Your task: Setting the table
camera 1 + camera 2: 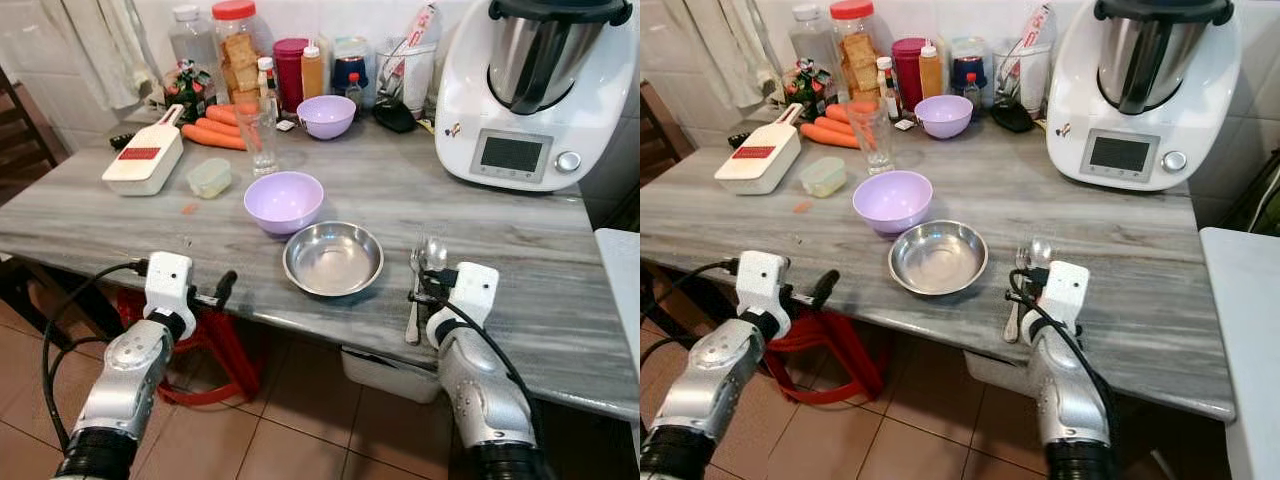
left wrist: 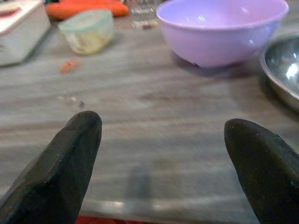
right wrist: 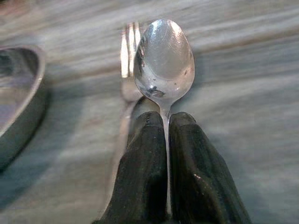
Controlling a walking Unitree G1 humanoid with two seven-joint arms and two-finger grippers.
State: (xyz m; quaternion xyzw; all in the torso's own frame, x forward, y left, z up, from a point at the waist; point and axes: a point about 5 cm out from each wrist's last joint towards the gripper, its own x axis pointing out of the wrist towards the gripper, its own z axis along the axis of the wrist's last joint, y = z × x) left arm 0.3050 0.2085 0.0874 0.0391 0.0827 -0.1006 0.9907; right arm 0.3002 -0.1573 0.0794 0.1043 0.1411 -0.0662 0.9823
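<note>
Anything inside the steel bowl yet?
The steel bowl looks empty, showing only reflections. The right gripper holds the spoon beside it, next to the fork.

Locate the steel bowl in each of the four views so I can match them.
Left eye view: steel bowl at centre, near the table's front edge.
Right eye view: steel bowl just left of centre, same spot.
Left wrist view: steel bowl cut by the frame edge, beside the lilac bowl.
Right wrist view: steel bowl cut by the frame edge, beside the fork.
Shared landmark: the grey-grained table beneath it.
</note>
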